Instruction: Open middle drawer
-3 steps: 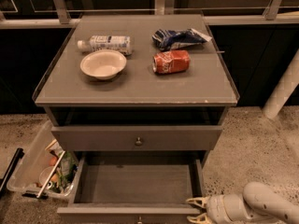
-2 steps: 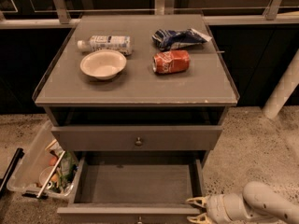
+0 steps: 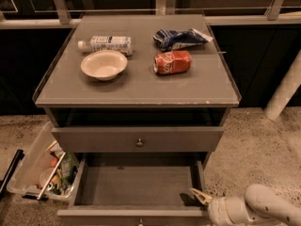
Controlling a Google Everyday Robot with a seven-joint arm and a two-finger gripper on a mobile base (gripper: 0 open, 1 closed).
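Observation:
The middle drawer (image 3: 136, 185) stands pulled out below the shut upper drawer front (image 3: 137, 138), which has a small round knob. Its plain grey tray is bare, and its front panel (image 3: 131, 215) runs along the bottom edge of the view. My gripper (image 3: 196, 202) is at the lower right, by the drawer's right front corner. One yellowish fingertip (image 3: 197, 194) reaches over the tray's corner. The gripper looks open and holds nothing. The white arm (image 3: 254, 208) runs off to the right. Anything below the open drawer is hidden.
On the cabinet top (image 3: 136, 91) lie a water bottle (image 3: 106, 44), a white bowl (image 3: 103, 64), a red can (image 3: 172, 61) and a blue chip bag (image 3: 181, 37). A clear bin (image 3: 40, 168) of items sits on the floor at the left. A white post (image 3: 284, 91) stands at the right.
My gripper has shifted slightly up beside the drawer's right front corner. The drawer and the things on top have not moved.

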